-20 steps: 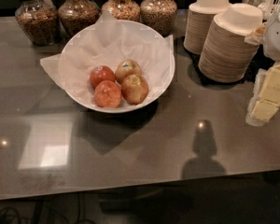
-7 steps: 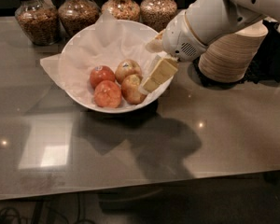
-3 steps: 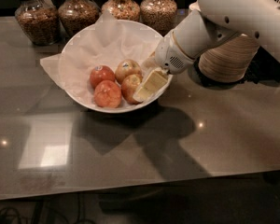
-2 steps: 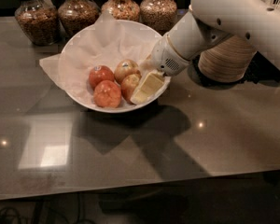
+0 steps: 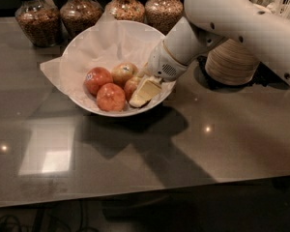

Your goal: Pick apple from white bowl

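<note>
The white bowl (image 5: 77, 52) with a crumpled paper liner stands at the back middle of the dark counter and holds several apples. The golden-yellow, russet-blushed apple (image 5: 131, 85) lies at the bowl's right side. My gripper (image 5: 142, 92) reaches down into the bowl from the right, right against this apple, and covers its right half. Two redder apples (image 5: 97, 79) (image 5: 110, 97) lie to the left. A paler apple with a small sticker (image 5: 123, 72) lies behind.
Several glass jars of grain (image 5: 36, 18) stand in a row behind the bowl. A stack of tan disposable bowls (image 5: 232, 62) stands to the right, behind my white arm (image 5: 222, 23). The counter's front edge (image 5: 135, 197) runs across the bottom.
My arm came in from the right and lowered into the bowl. Over the last second the gripper sank a little further down beside the apple. The back apples have moved a little to the left.
</note>
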Robot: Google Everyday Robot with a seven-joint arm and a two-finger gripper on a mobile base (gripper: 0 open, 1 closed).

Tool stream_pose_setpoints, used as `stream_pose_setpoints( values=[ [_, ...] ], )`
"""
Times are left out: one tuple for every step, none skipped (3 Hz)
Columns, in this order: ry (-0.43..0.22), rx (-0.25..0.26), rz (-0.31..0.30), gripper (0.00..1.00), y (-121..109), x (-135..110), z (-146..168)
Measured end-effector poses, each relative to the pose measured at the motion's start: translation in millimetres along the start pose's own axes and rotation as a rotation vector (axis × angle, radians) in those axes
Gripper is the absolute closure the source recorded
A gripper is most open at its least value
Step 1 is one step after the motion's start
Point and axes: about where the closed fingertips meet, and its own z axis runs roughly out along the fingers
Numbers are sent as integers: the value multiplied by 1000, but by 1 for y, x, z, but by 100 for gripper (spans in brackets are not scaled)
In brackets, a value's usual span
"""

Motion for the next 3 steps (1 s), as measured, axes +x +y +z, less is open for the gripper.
stream_pose_setpoints(
  values=[
    [3,-2,10,72,0,3,2],
    [3,-2,10,95,0,3,2],
    [3,-2,10,100,0,3,2]
  ],
)
